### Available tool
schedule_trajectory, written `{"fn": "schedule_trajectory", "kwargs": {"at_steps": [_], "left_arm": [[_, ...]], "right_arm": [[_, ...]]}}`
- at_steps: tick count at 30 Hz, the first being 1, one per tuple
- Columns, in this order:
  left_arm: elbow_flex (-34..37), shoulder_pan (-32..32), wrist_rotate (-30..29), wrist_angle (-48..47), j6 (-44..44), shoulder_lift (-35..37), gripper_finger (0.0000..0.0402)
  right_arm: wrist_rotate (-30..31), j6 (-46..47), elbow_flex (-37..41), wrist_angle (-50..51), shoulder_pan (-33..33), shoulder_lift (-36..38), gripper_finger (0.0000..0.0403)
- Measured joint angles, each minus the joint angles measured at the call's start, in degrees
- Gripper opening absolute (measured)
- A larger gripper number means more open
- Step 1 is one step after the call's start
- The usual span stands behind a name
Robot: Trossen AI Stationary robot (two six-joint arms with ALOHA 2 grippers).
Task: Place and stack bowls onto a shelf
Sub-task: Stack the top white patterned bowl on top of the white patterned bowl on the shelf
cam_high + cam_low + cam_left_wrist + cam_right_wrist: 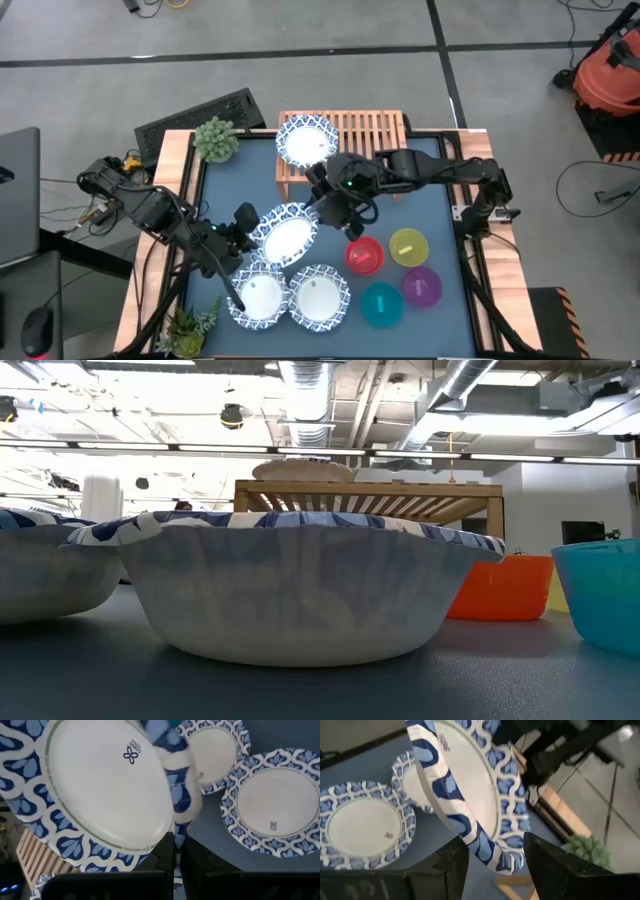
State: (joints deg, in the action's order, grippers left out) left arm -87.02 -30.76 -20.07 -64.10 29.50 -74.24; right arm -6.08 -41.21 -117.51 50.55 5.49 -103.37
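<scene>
A white bowl with a blue patterned rim [288,235] is lifted above the table's middle, tilted, between both grippers. My left gripper [247,222] is shut on its left rim. My right gripper [331,206] is open at its right side, and the rim [492,855] passes between the fingers without plainly touching them. Another patterned bowl [307,140] sits on the left end of the light-wood shelf [365,130]. Two more patterned bowls [258,297] [320,297] rest on the table near its front edge. The red [364,255], yellow [408,246], purple [421,286] and teal [381,304] bowls stand to the right. My left gripper pinches the lifted bowl's patterned rim [176,822] between its two shut fingers [165,855]. It comes at the bowl from the table's left. The bowl is clear of the table and tilted, with its white inside [100,785] facing the wrist camera.
A potted plant [215,138] stands at the far left corner and another plant [190,325] at the near left corner. In the low view a patterned bowl [290,590] fills the foreground, with the shelf [370,500] behind it. Bare blue tabletop [240,180] lies left of the shelf.
</scene>
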Motion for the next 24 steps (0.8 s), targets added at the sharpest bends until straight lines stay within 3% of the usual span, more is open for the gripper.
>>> {"fn": "schedule_trajectory", "kwargs": {"at_steps": [5, 13, 18, 24], "left_arm": [[0.02, -0.02, 0.54, 1.10, -0.26, 0.00, 0.0000], [0.02, -0.02, 0.30, 1.50, -0.90, 0.00, 0.0000], [0.02, -0.02, -2.54, 3.90, -2.78, 0.00, 0.0002], [-0.85, 0.00, -11.52, 5.13, -6.21, -0.02, 0.0033]], "right_arm": [[0.16, -1.76, 0.00, -1.97, 1.35, 0.03, 0.0181], [-1.39, -2.00, 0.00, -1.36, 1.37, 0.04, 0.0021], [-1.42, 1.92, 0.00, 0.13, 1.39, 0.04, 0.0021], [2.05, 5.96, 0.00, 1.58, 0.51, 0.08, 0.0019]]}}
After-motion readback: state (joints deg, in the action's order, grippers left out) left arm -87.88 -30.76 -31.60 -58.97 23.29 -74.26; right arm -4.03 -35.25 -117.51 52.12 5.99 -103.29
